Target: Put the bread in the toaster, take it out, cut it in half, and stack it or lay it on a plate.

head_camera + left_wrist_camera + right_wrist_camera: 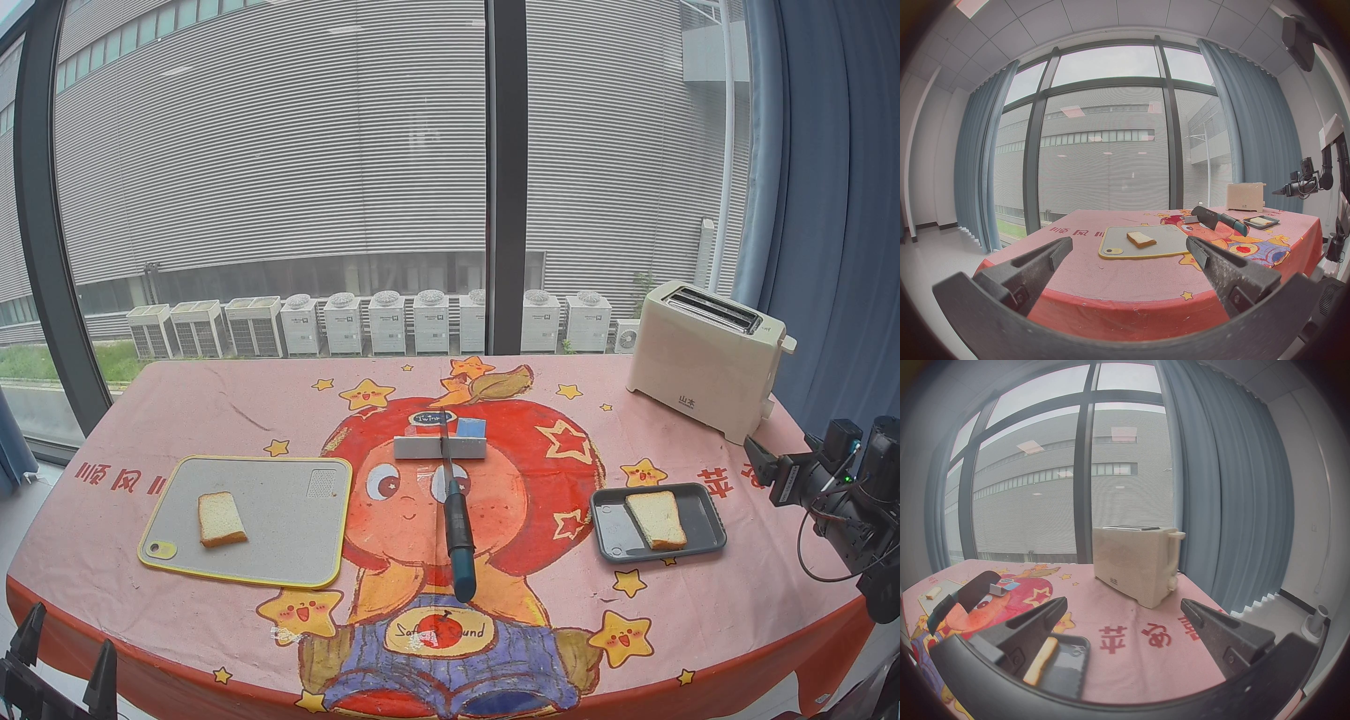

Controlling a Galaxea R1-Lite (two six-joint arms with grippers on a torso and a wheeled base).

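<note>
**Table stock: bread in two pieces, both grippers empty**

1. First bread half (221, 518): we find it flat on the grey, yellow-rimmed cutting board (291, 530), on the table's left side.
2. Second bread half (656, 519): it lies in the dark rectangular tray (612, 532) on the right, in front of the toaster.
3. Toaster (708, 356): cream, at the far right corner.
4. Knife (458, 530): it sits mid-table between board and tray, its blade in a grey holder (441, 442) and its dark handle pointing toward us.
5. Left gripper (1128, 243): we log it off the near left table edge, fingers spread and holding nothing.
6. Right gripper (1124, 603): it is beside the right table edge near the tray, fingers spread and holding nothing.
</note>
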